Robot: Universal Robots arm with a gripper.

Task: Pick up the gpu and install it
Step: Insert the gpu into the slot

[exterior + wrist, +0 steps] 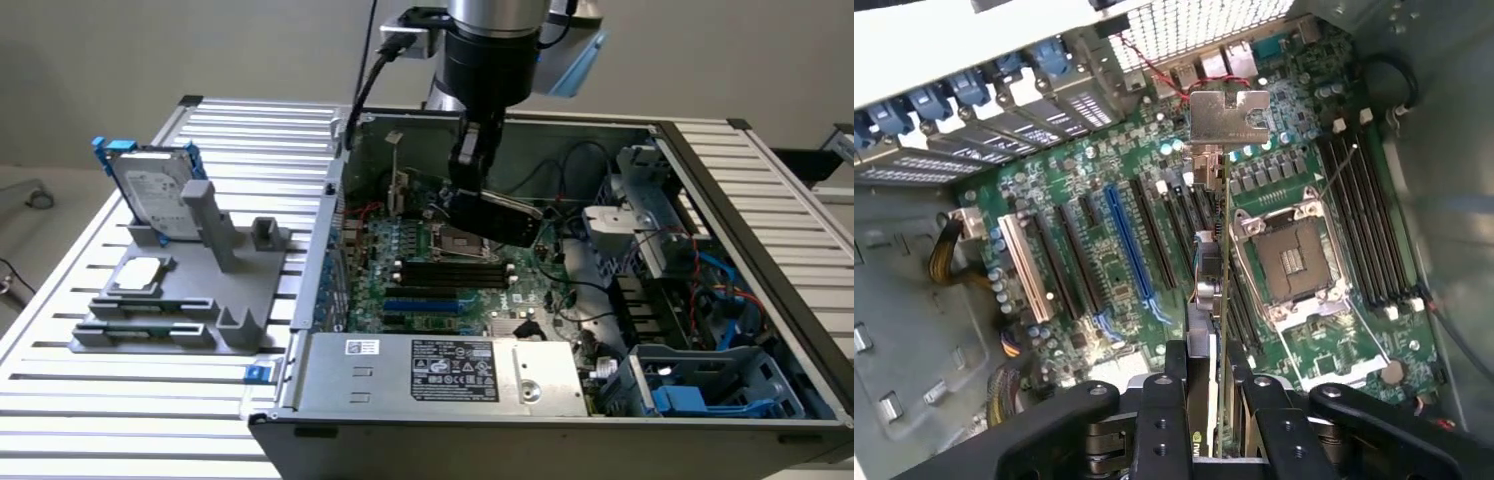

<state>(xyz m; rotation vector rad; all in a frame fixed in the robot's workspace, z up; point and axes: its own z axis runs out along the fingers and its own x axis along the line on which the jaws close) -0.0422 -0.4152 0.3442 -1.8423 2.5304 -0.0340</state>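
Much of the grasp is hidden from us: the gpu (505, 226), a small flat card with a black rounded cover, a green circuit-board face and a silver end bracket, shows nearly edge-on in the wrist view, so its lower edge cannot be seen and we cannot tell whether it touches anything below. The black gripper (1214, 400) is clamped on the card, one finger on each face. The arm is cut off at the top of the exterior view. The gpu hangs tilted inside the open grey computer case (534, 450), above the green motherboard (1324, 350). In the wrist view its edge lines up between the black expansion slots and the square metal processor socket (1294, 262). We count one long blue slot (1129, 250), one socket and, as near as we can tell, more than four long black memory slots (1374, 220). One silver power supply box (441, 368) fills the near corner of the case, and black and blue cables (694, 270) crowd the side at the exterior view's right. Outside, on the slatted aluminium table (80, 400), one grey stand (200, 300) carries one silver hard drive in a blue frame (150, 195) and one small silver square chip (140, 275).
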